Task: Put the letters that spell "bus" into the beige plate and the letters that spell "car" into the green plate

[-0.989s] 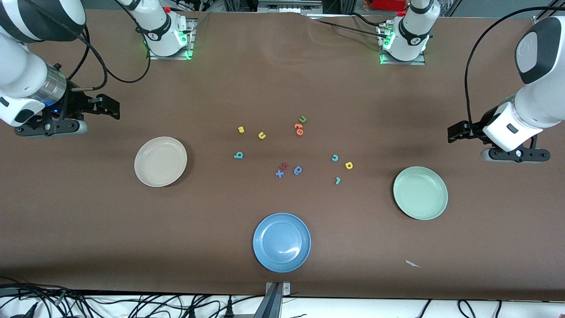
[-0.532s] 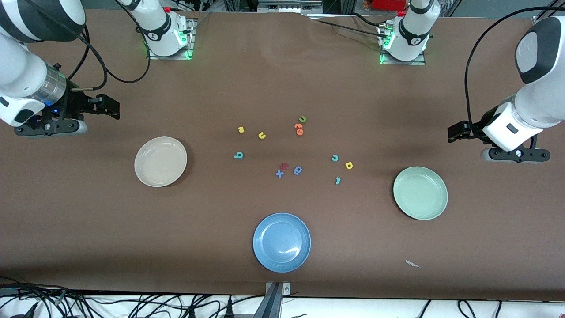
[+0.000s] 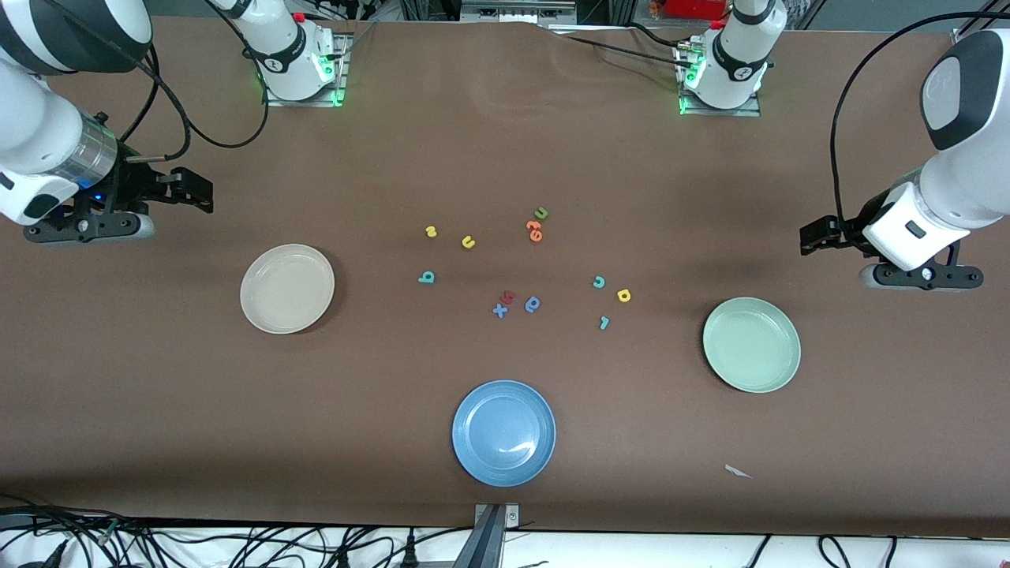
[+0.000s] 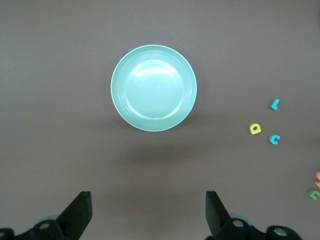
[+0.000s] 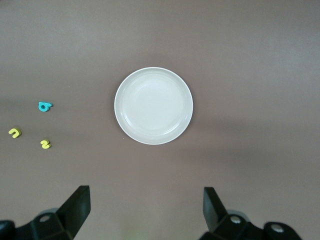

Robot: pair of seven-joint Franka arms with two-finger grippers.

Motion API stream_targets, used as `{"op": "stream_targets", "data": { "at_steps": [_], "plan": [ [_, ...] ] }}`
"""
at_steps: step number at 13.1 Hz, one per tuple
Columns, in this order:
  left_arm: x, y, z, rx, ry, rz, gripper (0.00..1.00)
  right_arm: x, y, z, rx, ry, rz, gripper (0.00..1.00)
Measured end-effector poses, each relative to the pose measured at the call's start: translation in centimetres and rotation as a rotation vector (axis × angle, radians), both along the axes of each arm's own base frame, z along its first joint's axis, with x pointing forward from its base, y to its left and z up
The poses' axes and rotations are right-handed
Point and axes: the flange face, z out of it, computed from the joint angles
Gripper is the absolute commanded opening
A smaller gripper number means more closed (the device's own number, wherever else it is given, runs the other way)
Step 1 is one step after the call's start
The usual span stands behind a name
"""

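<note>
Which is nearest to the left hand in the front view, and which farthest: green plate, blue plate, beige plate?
From the open left hand:
1. Green plate, at the left arm's end.
2. Blue plate, mid-table, nearest the front camera.
3. Beige plate, at the right arm's end.

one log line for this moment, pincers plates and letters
left pincer open, waiting near green plate | right pincer open near beige plate | plates empty | bus letters, car letters on table

Both wrist views crop the fingers at the frame edge; orange letter cut off; red letter too small to read.
</note>
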Motion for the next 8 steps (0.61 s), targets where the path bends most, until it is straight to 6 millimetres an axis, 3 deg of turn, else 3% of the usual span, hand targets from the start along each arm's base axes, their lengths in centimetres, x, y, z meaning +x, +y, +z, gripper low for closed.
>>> {"op": "stream_targets", "data": {
  "at_steps": [8],
  "plan": [
    [0.0, -0.1, 0.0, 0.0, 0.0, -0.002, 1.0, -0.08, -0.04, -0.02, -0.001, 0.006, -0.001, 1.0]
  ]
}}
